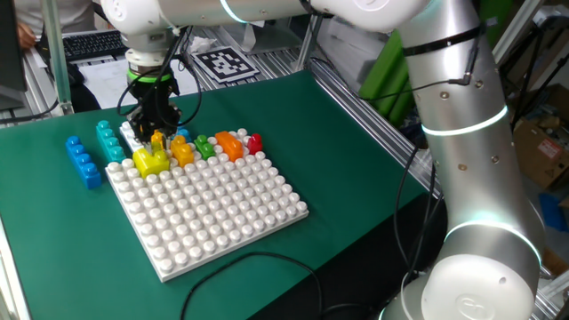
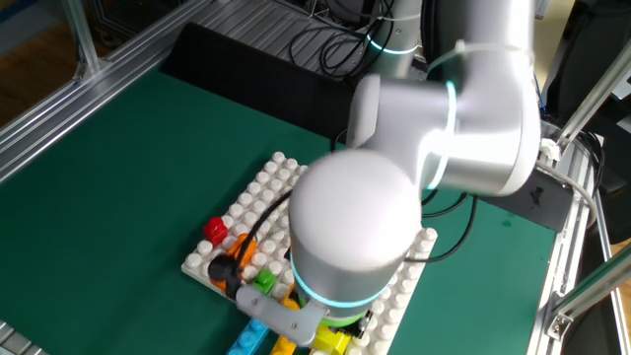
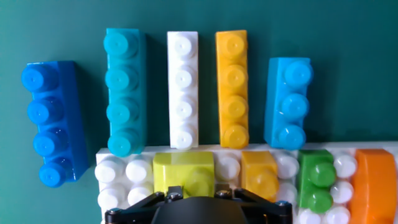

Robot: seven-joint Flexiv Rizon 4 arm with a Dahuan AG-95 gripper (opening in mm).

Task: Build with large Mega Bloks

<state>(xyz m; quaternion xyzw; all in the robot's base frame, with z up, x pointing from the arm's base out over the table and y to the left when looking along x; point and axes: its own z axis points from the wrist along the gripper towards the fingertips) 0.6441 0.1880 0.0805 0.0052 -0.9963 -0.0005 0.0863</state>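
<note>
Green matting covers the table (image 1: 293, 133), and on it lies a square white studded baseplate (image 1: 213, 209). In one fixed view the gripper (image 1: 153, 133) hangs over the plate's far-left corner, its black fingers down among the bricks there, just above a yellow brick (image 1: 151, 162). Along that far edge run an orange brick (image 1: 182, 151), a green brick (image 1: 205, 147), a larger rounded orange brick (image 1: 230, 145) and a red brick (image 1: 255, 142). A dark blue four-stud brick (image 1: 83, 162) and a teal four-stud brick (image 1: 109, 140) lie on the mat beside the plate.

The hand view alone shows the full row on the mat beyond the plate's edge: dark blue (image 3: 53, 121), teal (image 3: 123, 90), a white four-stud strip (image 3: 183, 90), an orange-yellow four-stud strip (image 3: 232, 88) and a light blue three-stud brick (image 3: 288, 102). It also shows the yellow brick (image 3: 184, 174) seated on the plate directly ahead of the gripper body; the fingertips show at the bottom edge here.

From the other fixed view the arm's large grey joint (image 2: 350, 232) blocks most of the work area; the red brick (image 2: 216, 231) and a sliver of green (image 2: 264, 280) peek out.

The jaws are parted; whether they are touching the yellow brick I cannot tell.
</note>
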